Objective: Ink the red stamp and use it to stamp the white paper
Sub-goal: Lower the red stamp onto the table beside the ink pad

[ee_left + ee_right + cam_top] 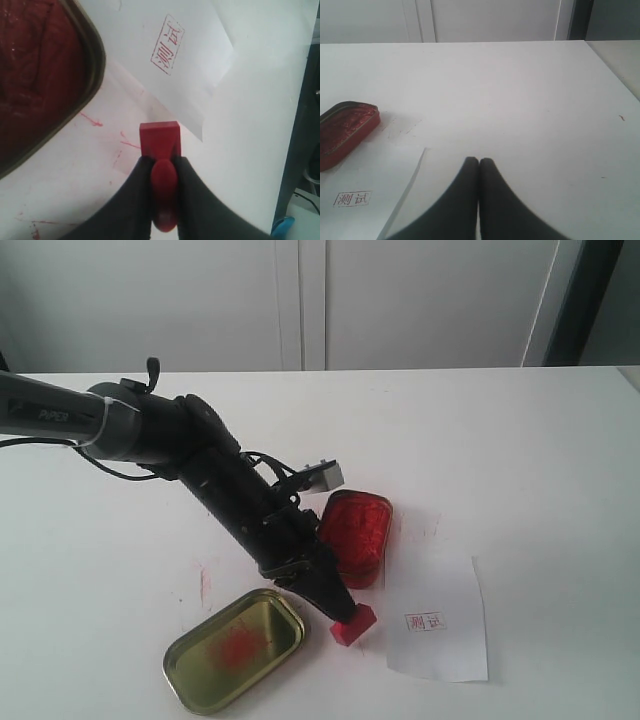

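I see the left gripper [343,608] clamped on the knob of the small bright red plastic stamp [354,625], just beside the flat white paper sheet [440,615]; right gripper [479,161] closed, empty

Exterior view, lower centre: left arm [215,485], red ink tin [356,530], gold lid [235,650] and held red stamp [353,625] block you. Flat white paper [440,615], lower right. Open tabletop [480,430] above and right.
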Controlling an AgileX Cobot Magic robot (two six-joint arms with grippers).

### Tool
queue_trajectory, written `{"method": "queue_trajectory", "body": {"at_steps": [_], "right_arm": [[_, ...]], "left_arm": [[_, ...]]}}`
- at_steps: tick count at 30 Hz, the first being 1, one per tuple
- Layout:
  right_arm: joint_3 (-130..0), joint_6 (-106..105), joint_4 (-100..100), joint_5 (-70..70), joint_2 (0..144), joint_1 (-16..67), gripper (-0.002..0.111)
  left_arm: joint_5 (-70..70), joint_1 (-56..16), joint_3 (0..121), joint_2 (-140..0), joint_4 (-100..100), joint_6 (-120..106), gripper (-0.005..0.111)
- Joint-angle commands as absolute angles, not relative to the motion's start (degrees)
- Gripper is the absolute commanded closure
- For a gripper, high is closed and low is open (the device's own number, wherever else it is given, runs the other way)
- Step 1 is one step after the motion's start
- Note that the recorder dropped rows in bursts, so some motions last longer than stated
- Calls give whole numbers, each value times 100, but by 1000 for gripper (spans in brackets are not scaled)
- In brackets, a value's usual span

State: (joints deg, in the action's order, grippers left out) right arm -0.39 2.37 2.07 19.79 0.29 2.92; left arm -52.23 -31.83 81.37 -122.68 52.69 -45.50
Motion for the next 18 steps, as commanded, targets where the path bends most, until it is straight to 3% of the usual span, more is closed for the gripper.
{"method": "queue_trajectory", "body": {"at_steps": [1, 18], "right_arm": [[0, 234, 167, 1968, 0, 292, 108], [0, 234, 167, 1968, 0, 292, 108]], "left_arm": [[-5292, -3211, 8109, -12264, 5287, -4496, 82], [-5157, -3200, 8129, -12264, 4942, -4457, 78]]}}
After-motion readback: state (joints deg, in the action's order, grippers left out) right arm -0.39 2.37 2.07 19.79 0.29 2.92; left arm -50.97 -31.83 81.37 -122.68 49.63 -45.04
